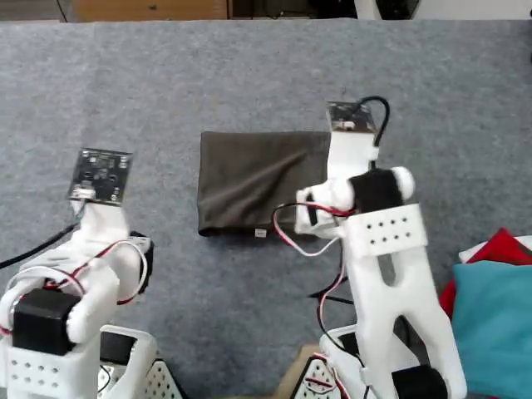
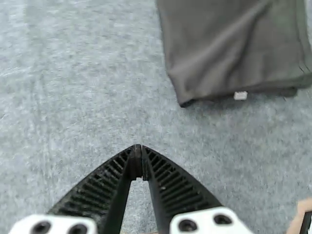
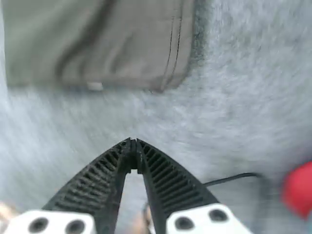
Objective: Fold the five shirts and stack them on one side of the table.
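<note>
A dark grey shirt (image 1: pixel 258 183) lies folded into a rectangle in the middle of the table, a small white tag (image 1: pixel 260 233) at its near edge. My left gripper (image 2: pixel 137 148) is shut on nothing, hovering over bare cloth short of the shirt (image 2: pixel 234 44) and its tag (image 2: pixel 240 95). Just off the shirt's (image 3: pixel 97 39) near corner, my right gripper (image 3: pixel 132 142) is also shut and empty. A teal shirt (image 1: pixel 495 316) and a red shirt (image 1: pixel 499 249) lie piled at the table's right edge.
Grey felt (image 1: pixel 166 83) covers the whole table. The left arm's base sits at the near left, the right arm (image 1: pixel 382 249) stands near the middle front. A black cable (image 3: pixel 234 178) runs over the felt by the red cloth (image 3: pixel 298 190).
</note>
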`<state>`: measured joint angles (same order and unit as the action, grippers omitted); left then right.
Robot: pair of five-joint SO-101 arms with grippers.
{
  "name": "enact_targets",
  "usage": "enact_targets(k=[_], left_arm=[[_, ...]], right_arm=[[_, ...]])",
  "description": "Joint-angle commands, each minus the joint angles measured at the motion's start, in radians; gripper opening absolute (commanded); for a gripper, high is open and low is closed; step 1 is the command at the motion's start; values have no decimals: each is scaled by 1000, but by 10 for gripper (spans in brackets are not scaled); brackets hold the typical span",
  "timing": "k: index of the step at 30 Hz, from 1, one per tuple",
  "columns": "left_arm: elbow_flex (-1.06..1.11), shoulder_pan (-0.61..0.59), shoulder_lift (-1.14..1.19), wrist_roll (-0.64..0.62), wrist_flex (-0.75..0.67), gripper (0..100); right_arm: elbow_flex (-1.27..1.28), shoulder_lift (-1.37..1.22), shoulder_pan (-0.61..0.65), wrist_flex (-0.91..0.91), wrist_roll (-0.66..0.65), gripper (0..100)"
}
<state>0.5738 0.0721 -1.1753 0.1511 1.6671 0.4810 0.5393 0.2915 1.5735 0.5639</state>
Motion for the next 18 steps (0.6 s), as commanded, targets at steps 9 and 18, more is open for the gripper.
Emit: enact_targets(k=[9, 18], left_arm=[[0, -316, -7, 175, -3, 20], [74, -359, -7, 226, -117, 20]], right_arm=[[125, -142, 277, -362, 354, 9], [133, -173, 173, -359, 364, 313]])
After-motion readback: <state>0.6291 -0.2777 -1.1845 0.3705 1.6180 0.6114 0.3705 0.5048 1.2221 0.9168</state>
